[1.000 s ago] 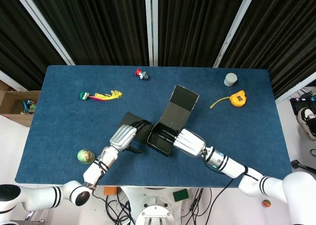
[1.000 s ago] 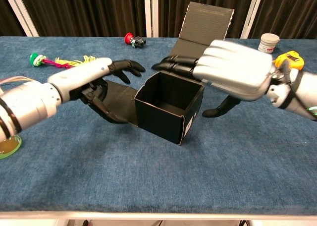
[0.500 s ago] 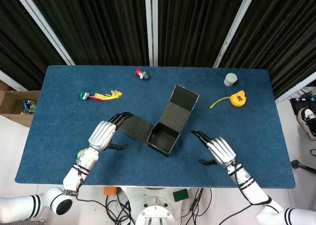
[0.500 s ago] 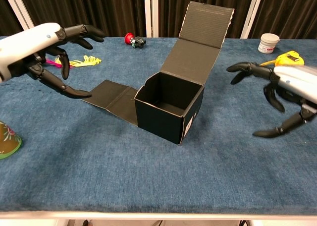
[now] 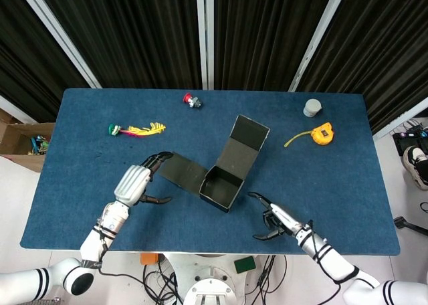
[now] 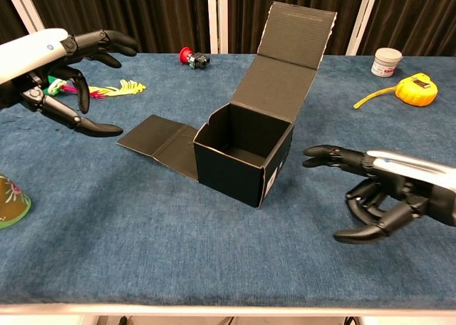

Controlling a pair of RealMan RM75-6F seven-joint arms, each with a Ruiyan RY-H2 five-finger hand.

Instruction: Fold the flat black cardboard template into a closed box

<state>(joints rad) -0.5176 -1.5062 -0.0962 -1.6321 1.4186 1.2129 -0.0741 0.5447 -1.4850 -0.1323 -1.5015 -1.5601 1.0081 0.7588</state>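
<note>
Box (image 6: 244, 161) body formed, lid up, side flap (image 6: 158, 137) flat on worktop. L hand (image 6: 53, 68) & R hand (image 6: 388, 193) spread, nothing held. Next, probably: flap to be folded in, lid shut.

No text, number or brand can be read in either view. The black cardboard box (image 6: 244, 157) carries a small white mark low on its near right corner, too small to make out. The yellow tape measure (image 6: 415, 90) at the far right has a dark round face with no legible print, and the white jar (image 6: 386, 61) beside it shows a pale label whose writing is blurred.
</note>
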